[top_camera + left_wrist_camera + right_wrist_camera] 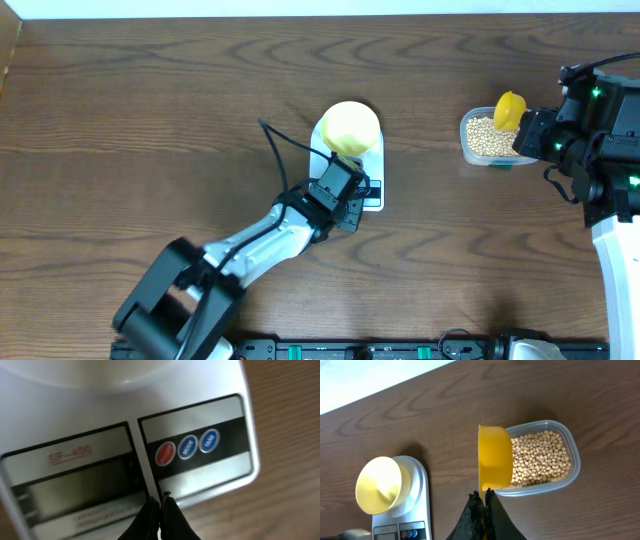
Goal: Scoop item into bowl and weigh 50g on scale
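Beans (540,457) small, round, tan; clear rectangular plastic tub (575,467); smooth yellow scoop (495,457).

overhead, the left gripper (352,200) covers most of the front of the scale (378,160). in the left wrist view the display (80,490) is blurred, its print unreadable, and the scale runs off the top and left edges. in the right wrist view the scoop (495,457) hides some beans (540,457), its handle is lost inside the right gripper (482,496), and the bottom edge cuts the scale.
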